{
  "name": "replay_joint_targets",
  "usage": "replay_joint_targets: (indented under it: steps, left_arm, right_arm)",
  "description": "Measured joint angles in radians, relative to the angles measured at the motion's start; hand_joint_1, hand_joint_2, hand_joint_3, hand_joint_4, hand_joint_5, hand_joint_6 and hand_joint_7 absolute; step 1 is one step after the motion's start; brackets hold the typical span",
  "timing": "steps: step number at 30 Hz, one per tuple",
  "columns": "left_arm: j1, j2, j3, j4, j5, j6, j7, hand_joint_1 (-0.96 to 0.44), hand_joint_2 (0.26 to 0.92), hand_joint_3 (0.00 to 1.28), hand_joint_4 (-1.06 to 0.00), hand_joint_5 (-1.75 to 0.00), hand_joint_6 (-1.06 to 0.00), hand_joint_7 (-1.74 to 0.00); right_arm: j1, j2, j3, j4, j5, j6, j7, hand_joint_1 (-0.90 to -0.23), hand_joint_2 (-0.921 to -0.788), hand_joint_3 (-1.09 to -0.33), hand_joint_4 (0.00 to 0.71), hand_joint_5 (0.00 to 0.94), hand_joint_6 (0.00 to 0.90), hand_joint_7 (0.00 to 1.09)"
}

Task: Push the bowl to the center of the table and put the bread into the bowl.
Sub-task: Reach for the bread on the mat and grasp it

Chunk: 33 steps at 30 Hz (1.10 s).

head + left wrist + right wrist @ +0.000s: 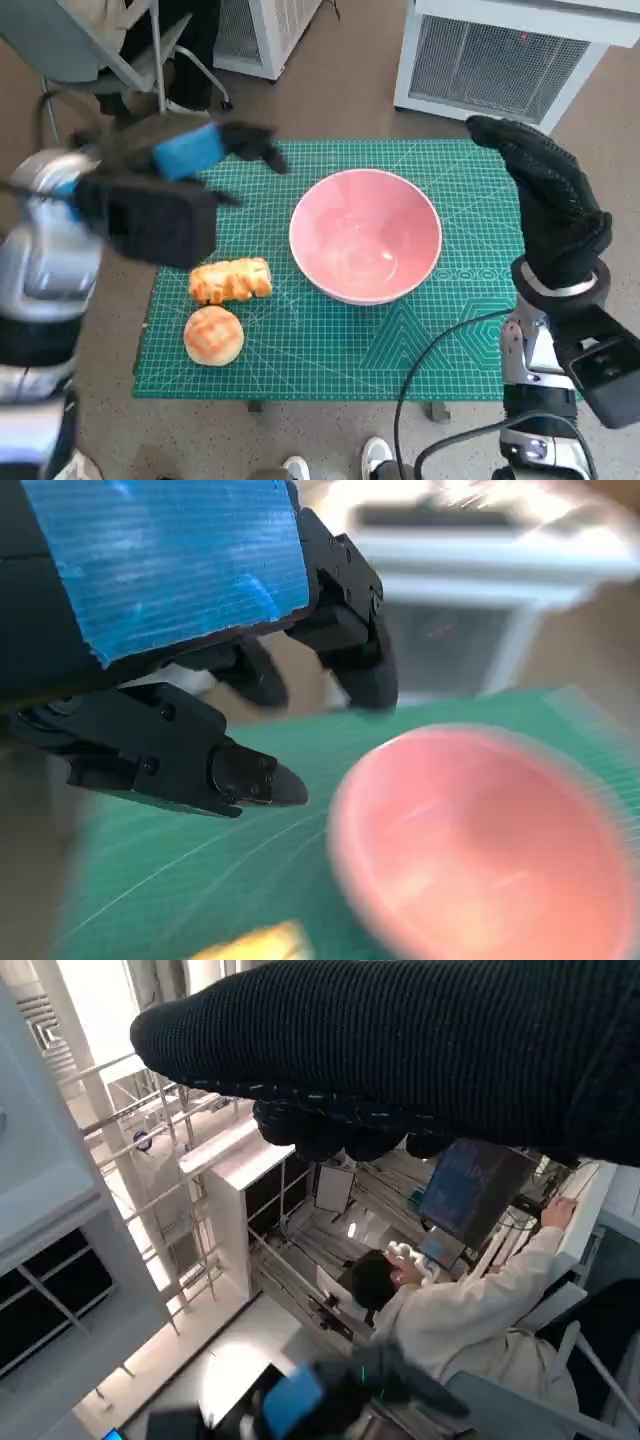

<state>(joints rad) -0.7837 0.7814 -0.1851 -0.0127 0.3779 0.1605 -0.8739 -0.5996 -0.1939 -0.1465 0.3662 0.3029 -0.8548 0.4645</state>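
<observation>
Bowl mid-mat, both my hands up off the table and holding nothing.

I see the pink bowl (365,235) about central on the green mat (440,330), my left hand (190,150) blurred above the mat's far left, fingers spread, to the bowl's left. My gloved right hand (545,195) is raised, pointing upward, to the bowl's right, fingers extended. The long bread (231,279) and round bun (213,334) lie left of the bowl, nothing between them and it.

Empty pink bowl (365,235) upright near table centre, two golden bread pieces (230,280), seemingly untouched, beside it
</observation>
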Motion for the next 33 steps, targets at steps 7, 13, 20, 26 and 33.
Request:
replay_joint_targets:
  steps: [7,13,20,26,33]
  left_arm:
    - [0.161,0.044,0.042,-0.099,0.010,0.008,0.028,-0.45,0.832,0.00,-0.22,0.00,-0.29,0.00]
    - [0.254,0.052,0.054,-0.140,0.036,0.013,0.064,-0.47,0.836,0.00,-0.21,0.00,-0.28,0.00]
    - [0.295,0.047,0.033,-0.141,0.067,0.042,0.068,-0.48,0.840,0.00,-0.21,0.00,-0.28,0.00]
    - [0.288,0.015,-0.026,-0.064,0.100,0.057,0.083,-0.48,0.844,0.00,-0.20,0.00,-0.27,0.00]
    - [0.266,-0.061,-0.110,0.093,0.155,0.052,0.137,-0.47,0.847,0.00,-0.19,0.00,-0.26,0.00]
  right_arm:
    - [0.001,0.001,0.008,-0.002,-0.015,0.008,-0.004,-0.605,-0.921,-0.741,0.261,0.000,0.060,0.56]
    - [0.001,0.003,0.014,0.000,-0.015,0.009,-0.003,-0.585,-0.921,-0.741,0.260,0.000,0.055,0.57]
    - [0.000,0.003,0.021,0.016,-0.003,0.009,0.006,-0.579,-0.921,-0.740,0.257,0.000,0.051,0.58]
    - [-0.002,0.004,0.027,0.023,0.010,0.012,0.017,-0.578,-0.921,-0.739,0.259,0.002,0.048,0.59]
    - [-0.004,0.004,0.028,0.034,0.011,0.008,0.029,-0.578,-0.921,-0.739,0.261,0.002,0.044,0.60]
